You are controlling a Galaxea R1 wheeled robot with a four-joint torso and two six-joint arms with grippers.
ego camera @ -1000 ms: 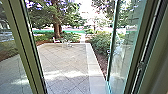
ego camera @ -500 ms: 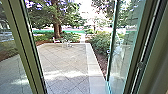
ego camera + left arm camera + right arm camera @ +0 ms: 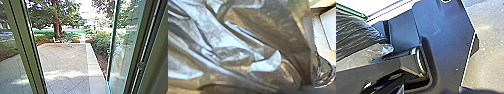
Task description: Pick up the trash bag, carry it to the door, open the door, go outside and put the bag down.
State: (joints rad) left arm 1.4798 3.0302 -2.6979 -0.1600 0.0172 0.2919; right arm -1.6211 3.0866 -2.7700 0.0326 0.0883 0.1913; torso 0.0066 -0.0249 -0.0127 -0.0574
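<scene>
Nothing has visibly shifted since a second ago: flat patio (image 3: 65, 60) outside, glass door (image 3: 123, 50) standing open. The trash bag (image 3: 243, 50), close by the left wrist, looks thin, slippery, probably light, best held where it bunches. Either gripper, spread or pinching, I cannot tell.

glaring daylight bleaches the distance; the foliage looks smeared.

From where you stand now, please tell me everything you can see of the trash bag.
The trash bag looks like thin, dark, glossy, seemingly translucent plastic. In the left wrist view it is crumpled, its folds catching bright light. In the right wrist view it seems to show again, with finer creases. I cannot tell what touches it.
</scene>
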